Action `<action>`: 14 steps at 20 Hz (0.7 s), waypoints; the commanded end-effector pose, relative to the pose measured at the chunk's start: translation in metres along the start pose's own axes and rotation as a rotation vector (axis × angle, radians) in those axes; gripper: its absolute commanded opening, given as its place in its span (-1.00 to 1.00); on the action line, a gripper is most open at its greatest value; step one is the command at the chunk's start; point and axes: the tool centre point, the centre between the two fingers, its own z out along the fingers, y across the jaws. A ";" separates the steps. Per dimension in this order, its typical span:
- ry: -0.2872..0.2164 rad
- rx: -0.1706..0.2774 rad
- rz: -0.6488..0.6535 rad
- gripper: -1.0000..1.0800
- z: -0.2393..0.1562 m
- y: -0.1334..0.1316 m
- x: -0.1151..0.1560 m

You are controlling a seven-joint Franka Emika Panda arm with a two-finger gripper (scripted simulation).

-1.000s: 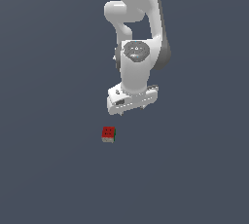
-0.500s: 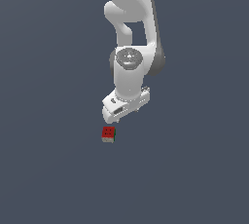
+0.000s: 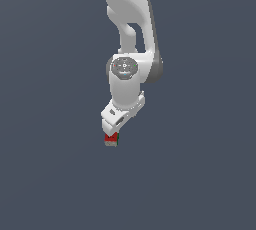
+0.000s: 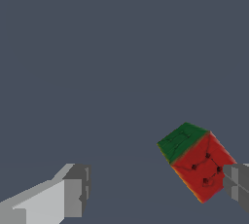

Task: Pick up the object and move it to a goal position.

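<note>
The object, a tiny cube (image 3: 110, 139) with a red dotted face and a green side, lies on the grey floor. In the exterior view my white gripper (image 3: 113, 130) hangs right above it and hides its upper part. In the wrist view the cube (image 4: 198, 162) sits between my two fingers, close to one fingertip (image 4: 237, 185) and far from the other (image 4: 73, 194). The gripper (image 4: 155, 191) is open and holds nothing.
The plain grey floor (image 3: 200, 174) stretches all around. The white arm (image 3: 129, 34) rises above the gripper toward the top of the exterior view.
The gripper has come down and toward the exterior view's left, from up and to the right of the cube to directly over it. The cube has not moved.
</note>
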 end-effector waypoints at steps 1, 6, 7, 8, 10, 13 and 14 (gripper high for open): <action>0.000 -0.001 -0.062 0.92 0.003 0.006 -0.002; 0.001 -0.003 -0.184 0.92 0.010 0.018 -0.006; 0.001 -0.003 -0.208 0.92 0.012 0.021 -0.007; 0.002 -0.003 -0.232 0.92 0.013 0.023 -0.008; 0.002 -0.004 -0.280 0.92 0.016 0.028 -0.009; 0.003 -0.005 -0.352 0.92 0.020 0.035 -0.012; 0.004 -0.005 -0.376 0.92 0.021 0.038 -0.013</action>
